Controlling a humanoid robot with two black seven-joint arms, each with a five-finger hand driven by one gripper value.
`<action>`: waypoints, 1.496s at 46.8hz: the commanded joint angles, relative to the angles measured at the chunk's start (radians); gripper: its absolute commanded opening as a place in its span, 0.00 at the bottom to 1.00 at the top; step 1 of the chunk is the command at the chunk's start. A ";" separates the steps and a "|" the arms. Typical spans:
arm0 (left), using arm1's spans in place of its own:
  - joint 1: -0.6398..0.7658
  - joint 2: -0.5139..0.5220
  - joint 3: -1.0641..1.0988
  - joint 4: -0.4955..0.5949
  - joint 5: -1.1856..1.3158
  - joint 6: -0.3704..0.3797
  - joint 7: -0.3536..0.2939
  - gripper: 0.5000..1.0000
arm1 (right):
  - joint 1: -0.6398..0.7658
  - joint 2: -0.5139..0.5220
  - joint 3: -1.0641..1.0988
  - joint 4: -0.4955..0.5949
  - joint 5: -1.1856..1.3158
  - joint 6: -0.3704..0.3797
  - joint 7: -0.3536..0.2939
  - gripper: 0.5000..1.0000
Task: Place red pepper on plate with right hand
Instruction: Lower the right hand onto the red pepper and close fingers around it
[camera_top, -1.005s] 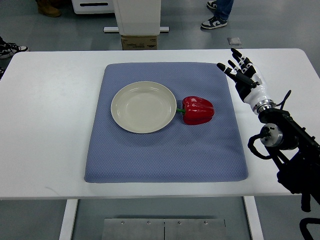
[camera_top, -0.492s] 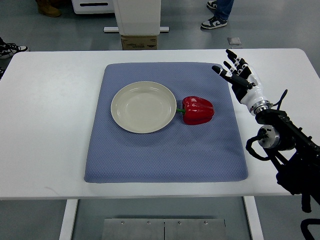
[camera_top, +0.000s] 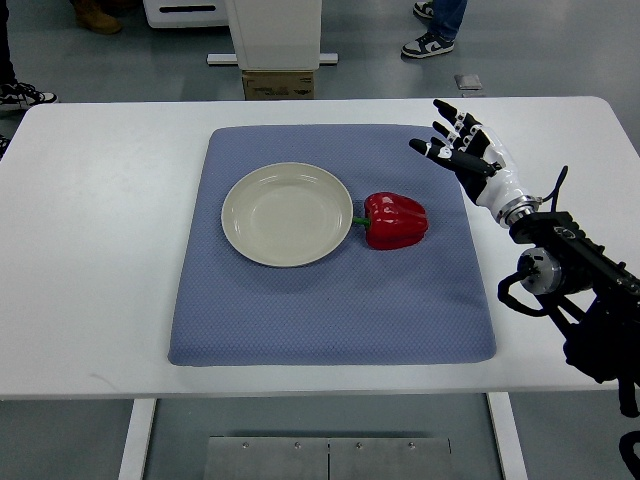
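Reaching stage: right robot hand (camera_top: 462, 150) spread wide, empty, beyond glossy red bell pepper (camera_top: 396, 220) lying beside round cream plate (camera_top: 287, 214). Next: descend, grasp.

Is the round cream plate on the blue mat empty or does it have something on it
Empty. The round cream plate shows only bare surface; the red bell pepper lies beside it on the blue mat, off the plate's right rim.

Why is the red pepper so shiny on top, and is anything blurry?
Top view: overhead light leaves pale glare streaks on the red pepper; the plate has only a soft sheen; the right hand looks sharp, not blurred; shadows are faint.
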 joint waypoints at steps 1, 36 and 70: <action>0.000 0.000 0.000 0.000 0.000 0.000 0.000 1.00 | 0.008 -0.014 -0.014 0.006 -0.039 0.025 -0.001 1.00; 0.000 0.000 0.000 0.000 0.000 0.000 0.000 1.00 | 0.149 -0.114 -0.330 0.009 -0.324 0.137 0.079 0.98; 0.000 0.000 0.000 0.000 0.000 0.000 0.000 1.00 | 0.206 -0.129 -0.568 -0.029 -0.408 0.032 0.140 0.97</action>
